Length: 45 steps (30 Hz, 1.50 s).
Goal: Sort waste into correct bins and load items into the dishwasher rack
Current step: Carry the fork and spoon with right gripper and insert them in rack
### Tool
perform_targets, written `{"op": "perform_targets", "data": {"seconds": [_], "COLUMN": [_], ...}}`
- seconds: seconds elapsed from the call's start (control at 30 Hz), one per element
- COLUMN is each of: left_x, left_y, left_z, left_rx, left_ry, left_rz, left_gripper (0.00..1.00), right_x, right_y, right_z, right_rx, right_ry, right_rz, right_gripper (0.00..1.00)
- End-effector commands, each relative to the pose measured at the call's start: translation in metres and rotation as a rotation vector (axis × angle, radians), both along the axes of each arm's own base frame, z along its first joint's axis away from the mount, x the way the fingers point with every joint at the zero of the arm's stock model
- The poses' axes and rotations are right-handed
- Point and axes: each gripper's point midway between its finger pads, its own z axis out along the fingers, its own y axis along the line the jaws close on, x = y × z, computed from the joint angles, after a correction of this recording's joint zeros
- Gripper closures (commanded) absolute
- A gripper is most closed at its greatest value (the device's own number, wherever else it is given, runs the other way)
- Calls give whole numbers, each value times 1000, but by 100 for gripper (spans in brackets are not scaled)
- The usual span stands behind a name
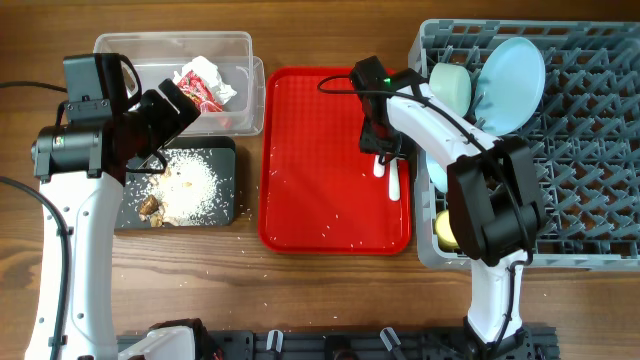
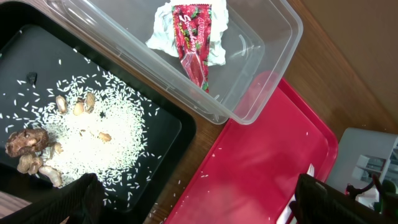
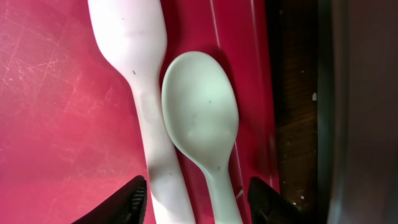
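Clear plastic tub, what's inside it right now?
Inside the clear tub lies a crumpled white napkin with the red snack wrapper on top. Whatever sits beneath the napkin is covered.

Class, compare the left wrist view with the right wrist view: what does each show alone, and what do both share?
Left wrist only: the black tray with rice and scraps, and the clear tub holding napkin and wrapper. Right wrist only: the spoon, close up, beside another white utensil. Both: the red tray.

light: bright, even | shadows: soft, short | glare: highlights on clear tub (image 2: 268, 61) | focus: wrist-view edges soft
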Motion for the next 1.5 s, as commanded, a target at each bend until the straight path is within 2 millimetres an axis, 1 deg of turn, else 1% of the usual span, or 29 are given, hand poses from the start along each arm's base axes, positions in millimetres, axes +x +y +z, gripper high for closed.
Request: {"op": "perform_targets", "data": {"seconds": [0.0,0.13,0.2,0.3,0.37,0.5,0.53,0.6,0.7,0.83,0.97,1.0,1.03,1.17,1.2,1.23,1.3,1.37,1.4,1.43,1.47], "left_x": [1,1,1,1,1,1,1,1,1,1,1,1,1,1,1,1,1,1,1,1,1], "left_y": [1,1,1,1,1,1,1,1,1,1,1,1,1,1,1,1,1,1,1,1,1], "left_z": [2,2,2,2,2,2,2,2,2,2,2,2,2,2,2,2,2,2,2,2,2], "left_rx": [-8,-8,-8,-8,-8,-8,-8,-7,-8,-8,-7,-8,-8,-8,-8,-8,-8,-8,-7,-8,-8], "left_ry": [-5,-5,-6,-5,-6,-6,-5,-5,-6,-6,-6,-6,-6,-5,-6,-5,-5,-5,-5,-6,-5], "left_rz": [4,4,4,4,4,4,4,4,4,4,4,4,4,4,4,4,4,4,4,4,4], "left_gripper": [0,0,0,0,0,0,0,0,0,0,0,0,0,0,0,0,0,0,0,0,0], "right_x": [-8,-24,-31,-34,-34,-34,-33,-31,-25,-20,-25,-27,-29,-40,-42,-44,-45,-45,-45,-45,-44], "right_y": [-3,3,7,11,17,20,21,22,24,27,30,31,32,26,23,11,-20,-59,-70,-90,-103], "right_z": [-19,-38,-44,-46,-46,-45,-43,-36,-15,31,77,85,99,145,152,162,170,171,171,170,170], "right_rx": [-9,46,75,103,135,151,154,155,164,191,246,256,274,299,301,296,249,183,160,123,96], "right_ry": [41,94,114,130,136,138,137,133,111,37,-33,-47,-73,-162,-176,-191,-200,-186,-181,-171,-168], "right_rz": [-2,30,55,84,110,123,124,127,152,169,208,222,233,256,254,240,205,171,158,142,131], "right_gripper": [48,49,52,65,79,90,94,96,96,96,95,95,94,93,92,91,91,94,93,94,94]}}
